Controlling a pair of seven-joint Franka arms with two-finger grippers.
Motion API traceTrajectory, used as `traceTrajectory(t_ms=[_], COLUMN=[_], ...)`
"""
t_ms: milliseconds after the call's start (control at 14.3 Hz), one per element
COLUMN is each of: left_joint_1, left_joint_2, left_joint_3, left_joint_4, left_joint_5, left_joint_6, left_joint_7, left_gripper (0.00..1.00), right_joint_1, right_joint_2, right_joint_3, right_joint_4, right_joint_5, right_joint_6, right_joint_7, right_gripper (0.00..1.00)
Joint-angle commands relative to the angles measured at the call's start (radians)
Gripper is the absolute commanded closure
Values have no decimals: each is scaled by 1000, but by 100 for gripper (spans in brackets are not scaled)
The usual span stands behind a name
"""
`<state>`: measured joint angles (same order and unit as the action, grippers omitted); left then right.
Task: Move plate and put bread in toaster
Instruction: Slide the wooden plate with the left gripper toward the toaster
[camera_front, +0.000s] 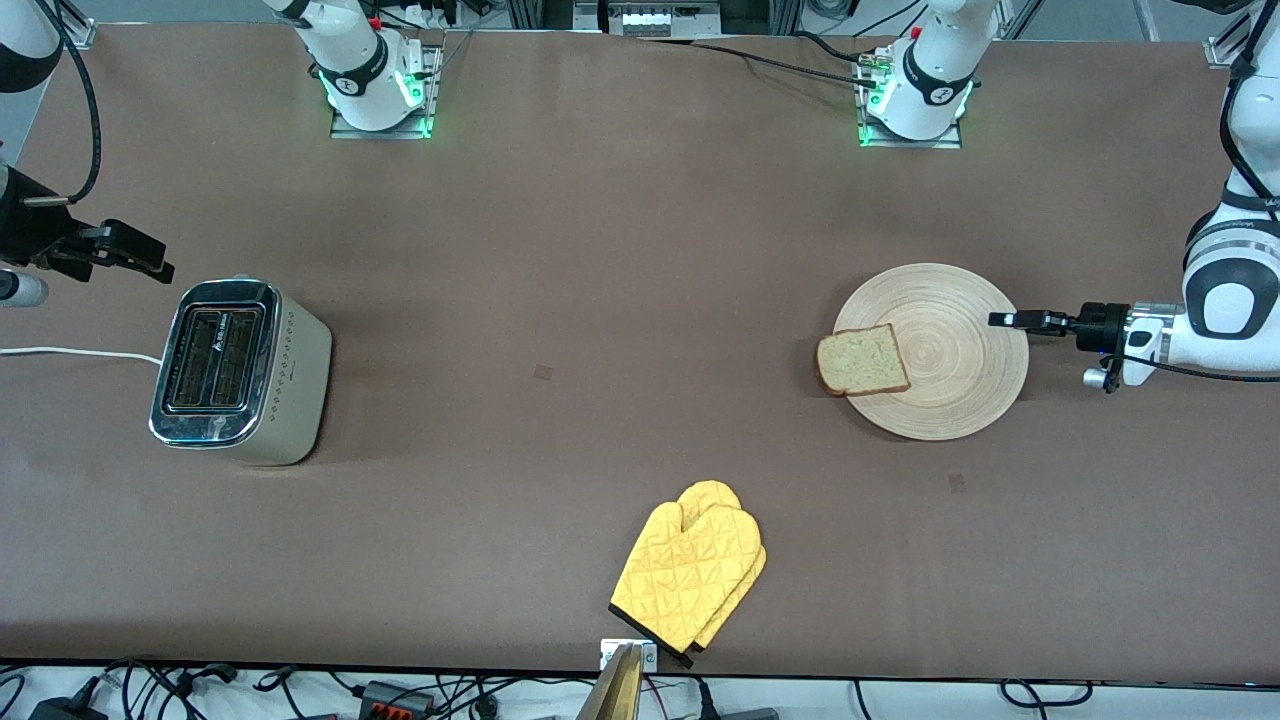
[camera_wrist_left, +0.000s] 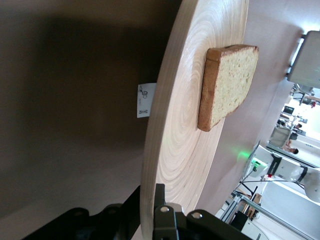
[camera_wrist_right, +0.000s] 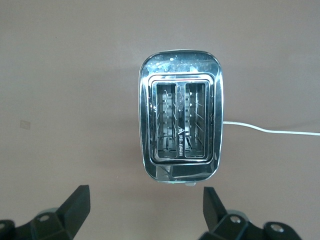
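The right gripper (camera_front: 150, 262) hangs in the air by the toaster (camera_front: 240, 372), at the right arm's end of the table, and its two black fingers (camera_wrist_right: 75, 205) stand wide apart with nothing between them. The right wrist view looks straight down into the toaster's chrome top: both slots are empty, only wire racks showing inside, and a white cord (camera_front: 70, 352) runs from the toaster toward the table's end. A pair of yellow quilted oven mitts (camera_front: 692, 572) lies nearer to the front camera than the toaster, about midway along the table. Well apart from the toaster, toward the left arm's end, sits the bamboo plate (camera_front: 950, 400), and on it rests the bread (camera_front: 862, 360) (one slice, its crust just overhanging the plate's rim on the toaster's side). The left gripper (camera_front: 1005, 320) is level with the plate's rim on the side away from the toaster, fingers (camera_wrist_left: 167, 222) closed narrowly on the rim.
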<state>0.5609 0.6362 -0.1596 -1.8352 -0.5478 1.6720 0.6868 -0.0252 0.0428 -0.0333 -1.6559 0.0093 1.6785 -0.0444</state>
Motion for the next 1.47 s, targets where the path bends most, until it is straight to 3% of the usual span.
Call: traceTrajectory(t_ms=[0, 280, 561, 982, 1192, 1402], left_joint_1=[-1, -65, -212, -435, -585, -631], left_joint_2=[3, 6, 29, 55, 82, 134], left_joint_3=[-52, -64, -63, -63, -63, -61], left_joint_4=[28, 28, 27, 30, 80, 102], left_joint_5=[-73, -179, -326, -438, -495, -611], left_joint_6=[-55, -90, -83, -43, 20, 60], left_joint_7=[25, 14, 7, 17, 20, 8], left_gripper=[99, 99, 99, 99, 99, 99], right_joint_1=[-4, -2, -2, -2, 1, 2], right_joint_2=[6, 0, -66, -60, -58, -58], right_joint_3=[7, 9, 7, 7, 9, 9], right_joint_4=[30, -2, -102, -94, -94, -94], right_joint_5=[11, 0, -3, -3, -3, -3], right_joint_6=[-6, 39, 112, 99, 99, 99], right_joint_7=[-11, -12, -20, -68, -65, -57], right_gripper=[0, 0, 0, 0, 0, 0])
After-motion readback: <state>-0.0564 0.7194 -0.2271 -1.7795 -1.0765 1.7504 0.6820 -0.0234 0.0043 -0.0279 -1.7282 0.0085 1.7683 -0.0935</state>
